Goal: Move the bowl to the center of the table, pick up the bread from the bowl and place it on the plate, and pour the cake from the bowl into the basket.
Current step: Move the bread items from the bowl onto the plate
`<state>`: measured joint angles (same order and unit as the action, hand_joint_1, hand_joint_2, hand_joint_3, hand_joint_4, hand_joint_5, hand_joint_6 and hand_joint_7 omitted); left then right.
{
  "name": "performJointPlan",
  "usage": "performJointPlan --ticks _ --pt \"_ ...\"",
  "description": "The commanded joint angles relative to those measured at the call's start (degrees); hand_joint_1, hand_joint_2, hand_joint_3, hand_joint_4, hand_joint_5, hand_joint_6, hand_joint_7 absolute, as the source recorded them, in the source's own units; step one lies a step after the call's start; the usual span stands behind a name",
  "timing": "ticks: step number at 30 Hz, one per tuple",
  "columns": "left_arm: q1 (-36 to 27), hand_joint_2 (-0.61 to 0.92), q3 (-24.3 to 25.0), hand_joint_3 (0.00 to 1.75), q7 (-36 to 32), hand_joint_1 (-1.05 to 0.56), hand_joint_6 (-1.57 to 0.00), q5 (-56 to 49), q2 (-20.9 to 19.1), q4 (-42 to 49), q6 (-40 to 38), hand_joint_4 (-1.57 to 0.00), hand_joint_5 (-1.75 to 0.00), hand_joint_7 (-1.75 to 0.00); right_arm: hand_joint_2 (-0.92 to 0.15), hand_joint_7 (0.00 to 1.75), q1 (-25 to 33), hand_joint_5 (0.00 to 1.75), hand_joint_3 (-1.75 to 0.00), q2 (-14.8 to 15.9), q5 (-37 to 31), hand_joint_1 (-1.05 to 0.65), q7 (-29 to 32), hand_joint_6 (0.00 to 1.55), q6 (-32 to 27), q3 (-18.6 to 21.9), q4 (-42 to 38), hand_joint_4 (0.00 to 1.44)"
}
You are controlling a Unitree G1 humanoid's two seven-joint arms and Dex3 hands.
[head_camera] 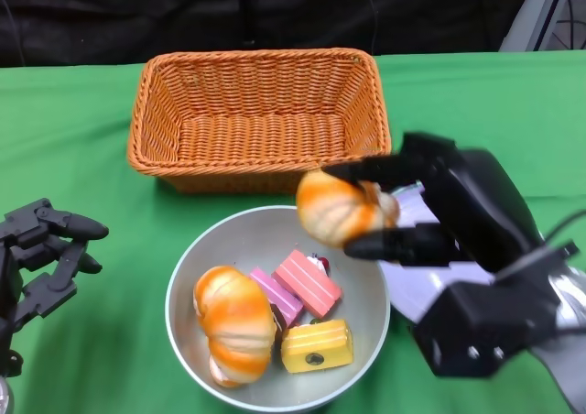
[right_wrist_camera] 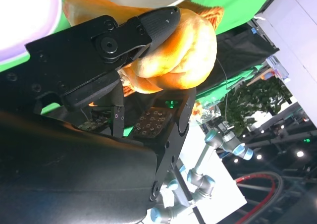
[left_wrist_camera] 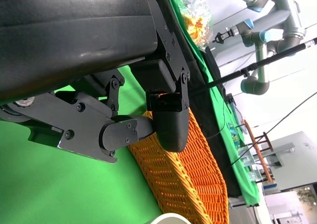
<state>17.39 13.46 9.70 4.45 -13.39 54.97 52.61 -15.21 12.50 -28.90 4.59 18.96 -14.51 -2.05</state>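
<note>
— Reporting from the head view: my right hand (head_camera: pixel 412 208) grips one bread roll (head_camera: pixel 343 208) between its fingers, raised above the bowl (head_camera: pixel 375 318) at its 1 o'clock rim.

— Bowl contents?

— A second roll (head_camera: pixel 233 322) and cake pieces (head_camera: pixel 307 281). Basket (head_camera: pixel 259 116) at 12 o'clock.

— Right wrist view?

— Fingers (right_wrist_camera: pixel 148 26) clamp the roll (right_wrist_camera: pixel 183 55).

— Left wrist view?

— My left hand (left_wrist_camera: pixel 158 115) holds nothing, fingers loosely apart, near the basket (left_wrist_camera: pixel 190 174).

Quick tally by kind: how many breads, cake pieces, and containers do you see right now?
Bread: 2, one held by the right hand at, one in the bowl
Cake pieces: 3
Containers: 3, bowl, basket and plate
Total: 8
</note>
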Motion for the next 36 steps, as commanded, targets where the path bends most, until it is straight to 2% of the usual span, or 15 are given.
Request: performJointPlan --ticks 1,13,17,22,29,36 --pt "0.5 0.75 0.2 0.67 -1.0 -0.13 -0.92 -0.4 -1.3 0.4 0.6 -0.86 -1.30 -0.94 -0.85 0.04 2.5 1.41 -0.01 1.0 1.5 -0.09 -0.4 1.22 0.6 1.7 2.4 0.82" --pt "0.7 0.74 0.3 0.71 -1.2 -0.13 -0.92 -0.2 -1.4 0.6 0.1 -0.86 -1.30 -0.94 -0.86 0.05 6.6 1.38 -0.01 1.4 0.8 -0.09 0.0 1.23 1.2 3.6 4.3 0.82" --pt "1.6 0.74 0.8 0.73 -0.5 -0.11 -0.91 0.7 -1.7 2.0 0.3 -0.84 -1.32 -0.96 -0.86 0.05 10.6 1.34 -0.01 2.7 -0.7 -0.02 1.6 1.22 -1.4 7.0 3.7 0.84" --pt "1.9 0.72 0.7 0.76 -0.6 -0.11 -0.90 0.4 -1.9 2.6 0.7 -0.83 -1.34 -0.98 -0.86 0.04 10.7 1.33 0.00 2.9 -1.4 0.01 2.3 1.22 -1.9 8.1 2.7 0.85" --pt "1.8 0.69 0.7 0.82 -0.1 -0.11 -0.88 0.7 -1.9 2.6 0.7 -0.83 -1.36 -1.03 -0.84 0.03 9.4 1.43 0.00 4.1 -2.2 0.04 5.3 1.20 -2.3 10.2 -2.7 0.82" --pt "1.9 0.69 0.7 0.83 0.1 -0.11 -0.87 1.0 -1.9 2.7 0.7 -0.82 -1.37 -1.05 -0.84 0.03 9.0 1.49 0.00 4.5 -2.0 0.04 6.2 1.20 -1.7 10.2 -4.0 0.81"
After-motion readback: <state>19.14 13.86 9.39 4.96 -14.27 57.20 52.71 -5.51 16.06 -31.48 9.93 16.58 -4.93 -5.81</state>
